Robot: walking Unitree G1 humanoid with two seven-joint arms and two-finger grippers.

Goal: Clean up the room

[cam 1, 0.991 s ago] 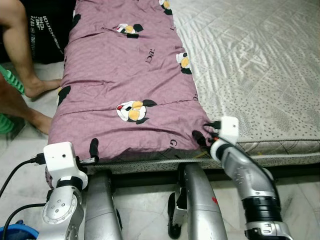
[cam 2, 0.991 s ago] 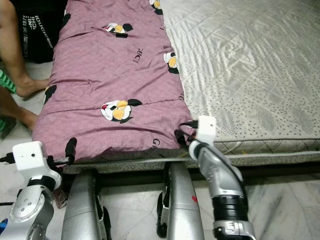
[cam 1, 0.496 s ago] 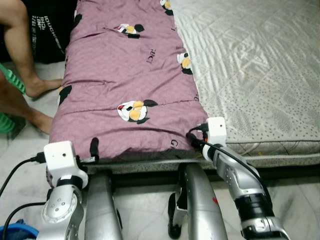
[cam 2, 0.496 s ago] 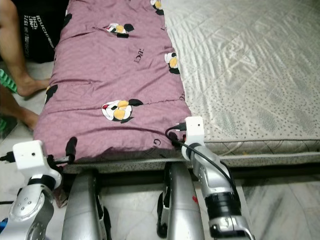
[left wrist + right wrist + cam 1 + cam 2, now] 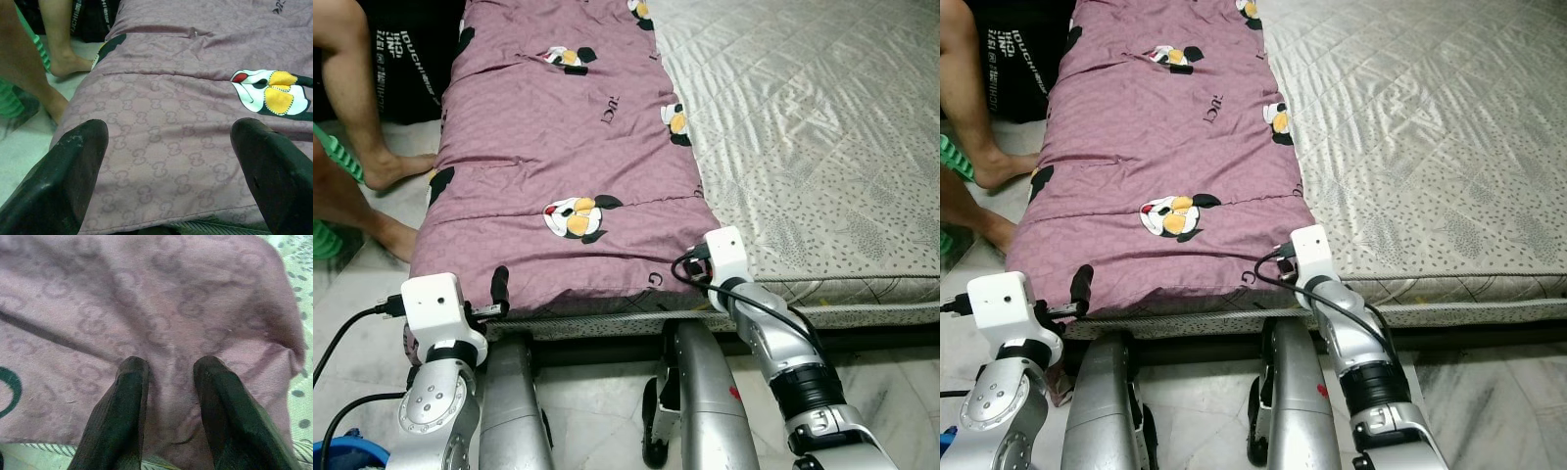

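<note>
At the foot of the bed [image 5: 862, 147], whose pale quilted mattress lay bare on our right, the purple blanket [image 5: 558, 147] ran lengthwise along the left half, its near hem hanging just over the mattress edge in front of us. A person's legs [image 5: 357, 127] stood on the floor beside the bed, on our left and close to the blanket's far side.

We judged the step in hand to be taking hold of the blanket's near hem with both arms, so it could be folded or pulled straight. Our left gripper [image 5: 171, 161] hovered with its fingertips just past the hem near the left corner, its fingers [image 5: 73, 166] spread wide with the cloth between them but not yet pinched. Our right gripper [image 5: 168, 396] was pressed onto the right corner, fingers [image 5: 124, 401] drawn near to each other with a ridge of fabric gathered between them, though a narrow gap remained and we could not be sure the pinch was firm.

To do this well, we thought, the right fingers needed to bite a full fold of cloth, not just the surface layer, and the left should stay past the hem while clenching. Both corners ought to rise together, evenly, and away from the person's legs.
</note>
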